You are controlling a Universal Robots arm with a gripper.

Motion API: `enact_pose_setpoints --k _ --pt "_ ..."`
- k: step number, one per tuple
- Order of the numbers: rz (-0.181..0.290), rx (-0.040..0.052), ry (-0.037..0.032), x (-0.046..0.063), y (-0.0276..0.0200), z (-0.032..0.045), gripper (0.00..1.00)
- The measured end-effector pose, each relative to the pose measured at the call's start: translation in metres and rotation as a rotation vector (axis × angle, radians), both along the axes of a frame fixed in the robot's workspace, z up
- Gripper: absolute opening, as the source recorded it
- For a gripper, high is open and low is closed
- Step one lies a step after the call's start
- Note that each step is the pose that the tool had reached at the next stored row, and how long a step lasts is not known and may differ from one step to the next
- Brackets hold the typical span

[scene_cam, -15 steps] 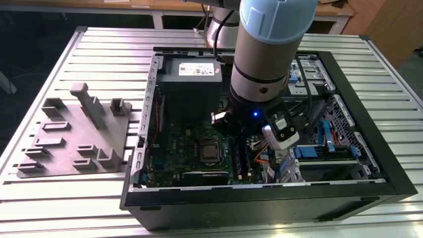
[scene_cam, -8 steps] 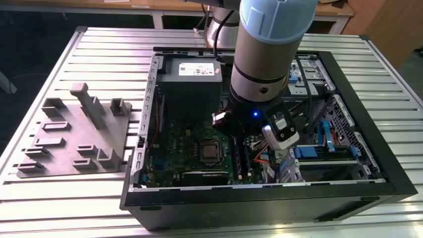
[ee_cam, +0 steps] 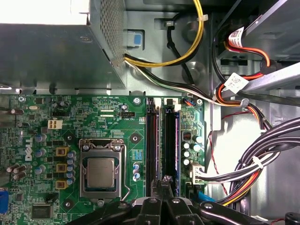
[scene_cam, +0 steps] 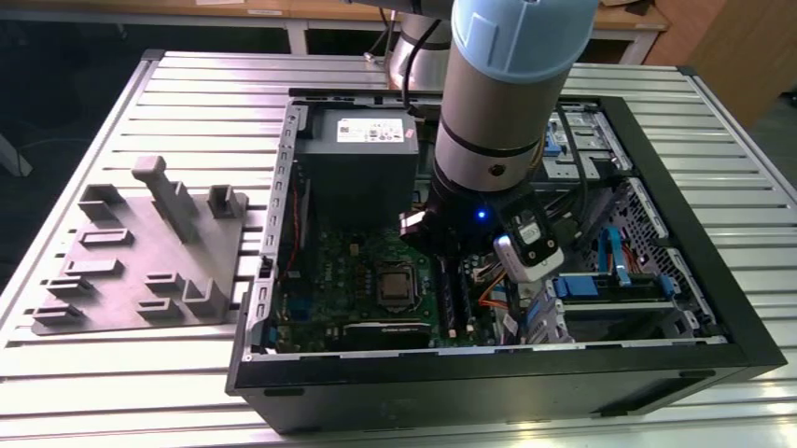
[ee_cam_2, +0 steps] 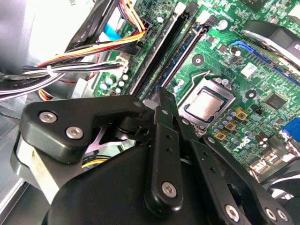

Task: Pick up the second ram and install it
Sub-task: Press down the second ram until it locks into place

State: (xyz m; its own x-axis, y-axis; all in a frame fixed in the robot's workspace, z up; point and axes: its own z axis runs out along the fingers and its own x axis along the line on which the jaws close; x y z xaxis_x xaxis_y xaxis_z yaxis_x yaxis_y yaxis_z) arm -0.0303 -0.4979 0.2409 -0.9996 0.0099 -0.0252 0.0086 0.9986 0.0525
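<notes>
**Black gripper poised at the memory slots, install close to done**

Black fingers of the gripper (ee_cam: 165, 181) are clenched tight together, their tips partway along the motherboard's (ee_cam: 56, 154) four long memory slots, beside the processor socket (ee_cam: 102, 171). The second ram (ee_cam: 172, 140) appears to be the dark, blue-tinted card standing edge-up in the slot in line with those tips. It cannot be made out whether the tips still pinch it or only press on it. Pick-up and carry look finished. The card seems to be in its slot, though the frames do not show whether it is fully home and latched.

In the exterior view the arm (scene_cam: 498, 121) reaches down into the open computer case (scene_cam: 734, 308), well apart from the grey fixture plate (scene_cam: 131, 271) on the slatted table (scene_cam: 212, 84).

Writing is plentiful: a white printed label on the power supply (scene_cam: 373, 132), white tags on the cables (ee_cam: 234, 83), and white lettering across the green board.
</notes>
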Motion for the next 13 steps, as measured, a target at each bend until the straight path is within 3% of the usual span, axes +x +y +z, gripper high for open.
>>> enact_pose_setpoints --k 7,13 --pt "0.000 0.0001 0.0000 0.0000 0.0013 0.0000 0.10" --pt "0.000 0.0001 -0.0001 0.0000 0.0095 -0.0002 0.10"
